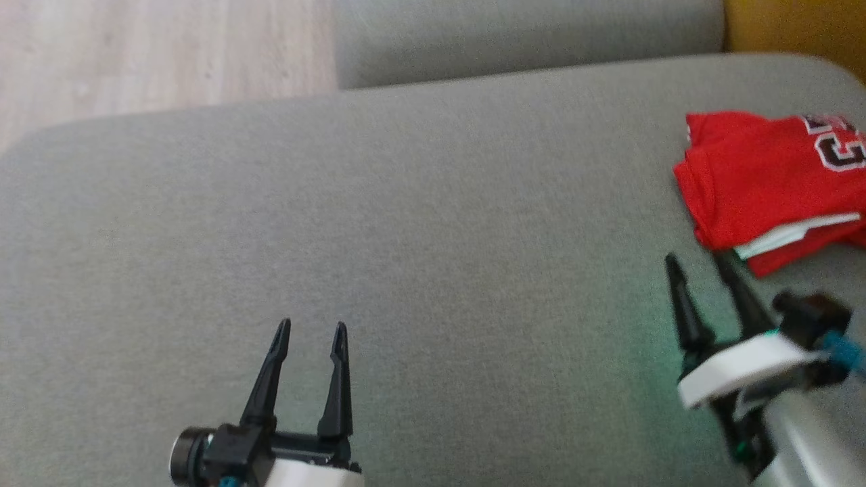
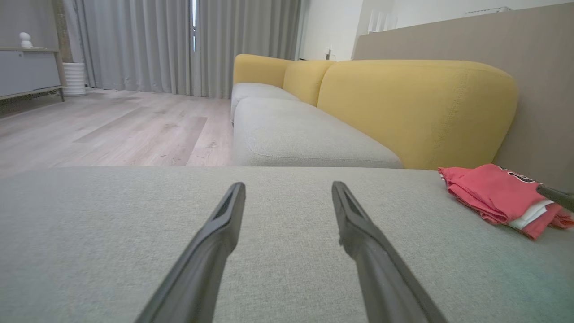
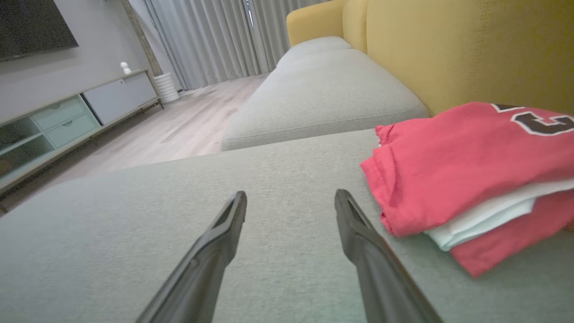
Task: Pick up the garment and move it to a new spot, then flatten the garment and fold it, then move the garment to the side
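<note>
The garment (image 1: 771, 182) is a red jersey with dark lettering and a white trim, folded into a small stack at the right edge of the grey sofa seat (image 1: 419, 237). It also lies at the right of the left wrist view as the garment (image 2: 497, 195) and close up in the right wrist view as the garment (image 3: 466, 170). My right gripper (image 1: 700, 260) is open just in front of and left of the stack, holding nothing; its own view shows the right gripper (image 3: 290, 197) over bare cushion. My left gripper (image 1: 311, 328) is open and empty over the seat's front left, far from the jersey.
A second grey seat cushion (image 2: 296, 134) continues beyond this one, with yellow back cushions (image 2: 417, 107) behind. Pale wooden floor (image 1: 155, 54) lies off the seat's left side. A low media cabinet (image 3: 76, 116) and grey curtains (image 2: 179, 45) stand farther off.
</note>
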Controlling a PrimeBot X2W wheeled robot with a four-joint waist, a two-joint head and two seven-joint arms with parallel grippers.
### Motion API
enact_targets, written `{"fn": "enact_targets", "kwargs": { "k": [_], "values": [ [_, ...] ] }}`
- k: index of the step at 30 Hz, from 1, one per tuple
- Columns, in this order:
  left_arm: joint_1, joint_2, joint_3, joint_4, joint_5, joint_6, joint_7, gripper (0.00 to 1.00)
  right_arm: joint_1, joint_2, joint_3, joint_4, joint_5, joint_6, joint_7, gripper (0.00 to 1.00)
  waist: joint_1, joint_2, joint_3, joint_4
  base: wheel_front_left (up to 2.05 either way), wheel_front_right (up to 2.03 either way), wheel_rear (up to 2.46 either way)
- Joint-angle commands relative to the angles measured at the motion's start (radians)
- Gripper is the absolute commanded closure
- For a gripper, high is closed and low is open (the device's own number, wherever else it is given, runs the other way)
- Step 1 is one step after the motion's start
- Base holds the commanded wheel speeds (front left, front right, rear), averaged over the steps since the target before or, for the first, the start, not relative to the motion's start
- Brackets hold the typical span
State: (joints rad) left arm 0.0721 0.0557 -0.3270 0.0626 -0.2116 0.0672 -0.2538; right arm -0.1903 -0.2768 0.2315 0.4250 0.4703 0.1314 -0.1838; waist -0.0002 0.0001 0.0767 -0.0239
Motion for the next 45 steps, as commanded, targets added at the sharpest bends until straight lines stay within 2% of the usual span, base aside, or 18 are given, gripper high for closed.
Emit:
{"fn": "enact_targets", "kwargs": {
  "k": [1,5,8,12,18,29,30,36,45],
  "values": [
    [-0.019,-0.005,0.026,-0.026,-0.003,0.007,-0.008,0.00,-0.003,-0.007,0.015,-0.033,-0.010,-0.001,-0.021,0.00,0.0002,-0.0001,-0.049,0.034,0.00,0.00,0.00],
    [0.010,-0.005,0.030,-0.022,-0.008,0.018,-0.008,0.00,0.089,0.058,-0.007,-0.058,-0.062,-0.001,-0.075,0.00,0.0002,-0.0001,-0.097,0.061,0.00,0.00,0.00],
    [0.036,-0.005,0.047,-0.028,0.003,0.026,-0.008,0.00,0.162,0.105,-0.083,-0.165,-0.152,-0.001,-0.077,0.00,0.0002,-0.0001,-0.121,0.067,0.00,0.00,0.00],
    [0.085,-0.005,0.087,-0.039,0.027,0.031,-0.008,0.00,0.289,0.146,-0.107,-0.293,-0.277,-0.001,-0.078,0.00,0.0002,-0.0001,-0.144,0.060,0.00,0.00,0.00],
    [0.119,-0.005,0.112,-0.061,0.043,0.021,-0.008,0.00,0.346,0.173,-0.118,-0.325,-0.295,-0.001,-0.078,0.00,0.0002,-0.0001,-0.155,0.050,0.00,0.00,0.00],
    [0.145,-0.005,0.131,-0.073,0.048,0.012,-0.008,0.00,0.335,0.177,-0.111,-0.313,-0.307,-0.001,-0.078,0.00,0.0002,-0.0001,-0.170,0.024,0.00,0.00,0.00],
    [0.167,0.001,0.099,-0.037,0.038,0.012,0.000,1.00,0.385,0.182,-0.135,-0.285,-0.297,0.000,-0.067,1.00,0.0003,-0.0001,-0.170,0.024,0.00,0.00,0.00],
    [0.192,0.000,0.097,0.045,0.034,0.012,0.006,1.00,0.408,0.183,-0.134,-0.204,-0.295,0.000,-0.065,1.00,0.0003,-0.0001,-0.170,0.023,0.00,0.00,0.00],
    [0.168,0.007,0.113,0.050,-0.078,-0.001,0.024,1.00,0.386,0.180,-0.141,-0.204,-0.185,0.000,-0.045,1.00,0.0003,-0.0001,-0.163,0.023,0.00,0.00,0.00]
  ]
}}
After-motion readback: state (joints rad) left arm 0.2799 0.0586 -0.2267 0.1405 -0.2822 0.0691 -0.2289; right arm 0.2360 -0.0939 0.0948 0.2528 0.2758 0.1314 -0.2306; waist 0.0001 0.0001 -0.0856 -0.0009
